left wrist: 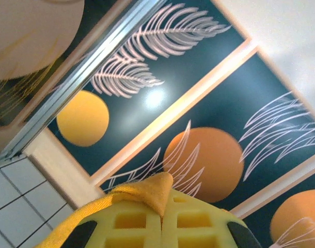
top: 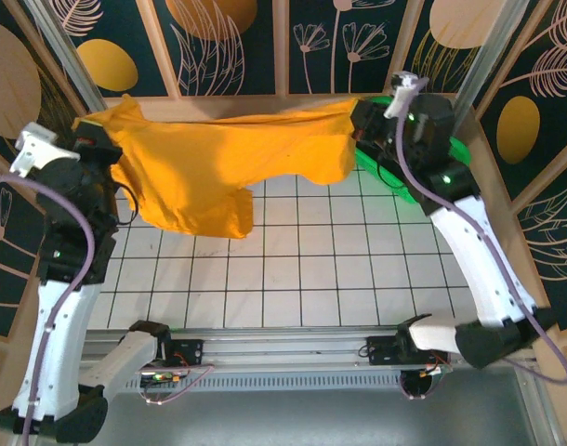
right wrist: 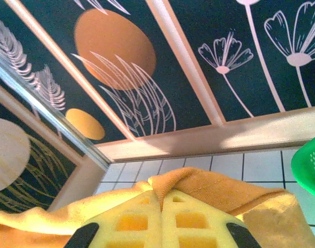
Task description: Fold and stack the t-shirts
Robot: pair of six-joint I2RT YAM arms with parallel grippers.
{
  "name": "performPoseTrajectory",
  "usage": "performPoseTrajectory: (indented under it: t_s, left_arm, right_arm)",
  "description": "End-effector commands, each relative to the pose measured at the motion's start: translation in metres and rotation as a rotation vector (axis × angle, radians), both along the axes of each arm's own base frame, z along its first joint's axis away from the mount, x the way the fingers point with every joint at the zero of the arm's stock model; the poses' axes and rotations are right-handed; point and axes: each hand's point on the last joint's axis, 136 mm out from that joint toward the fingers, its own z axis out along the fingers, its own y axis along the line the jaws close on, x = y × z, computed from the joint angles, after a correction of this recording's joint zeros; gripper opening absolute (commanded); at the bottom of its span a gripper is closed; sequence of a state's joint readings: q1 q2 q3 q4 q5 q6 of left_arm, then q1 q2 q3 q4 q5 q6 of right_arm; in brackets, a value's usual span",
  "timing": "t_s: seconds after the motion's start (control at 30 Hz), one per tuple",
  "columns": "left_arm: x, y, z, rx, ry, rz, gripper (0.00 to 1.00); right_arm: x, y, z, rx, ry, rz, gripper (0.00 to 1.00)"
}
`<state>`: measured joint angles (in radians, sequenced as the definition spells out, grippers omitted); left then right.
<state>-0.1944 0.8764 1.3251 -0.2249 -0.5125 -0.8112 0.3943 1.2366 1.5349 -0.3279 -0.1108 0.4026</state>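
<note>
Jaws of the left gripper and the right gripper are pinched together on the orange t-shirt, which hangs stretched between them over the far side of the tiled table, its lower part sagging toward the tiles. A green basket sits behind the right arm.

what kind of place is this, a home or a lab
Probably a robot lab cell, not a home: a white gridded table walled by printed leaf panels on metal posts, with the left gripper and right gripper holding an orange t-shirt stretched between them.
</note>
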Motion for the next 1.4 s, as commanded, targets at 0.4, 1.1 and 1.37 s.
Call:
performPoseTrajectory:
  t_s: [0.4,1.1,1.37]
  left_arm:
    - [0.086,0.005,0.029,0.114,0.081,0.155,0.0]
    - [0.267,-0.038,-0.225,0.085,0.663,-0.264,0.58]
    - [0.129,-0.026,-0.317,-0.017,0.937,-0.177,0.56]
  right_arm:
    - [0.025,0.009,-0.031,0.066,0.125,-0.003,0.0]
    - [0.071,0.01,-0.29,-0.148,0.734,-0.118,0.54]
    - [-0.054,-0.002,-0.378,-0.392,0.929,-0.123,0.54]
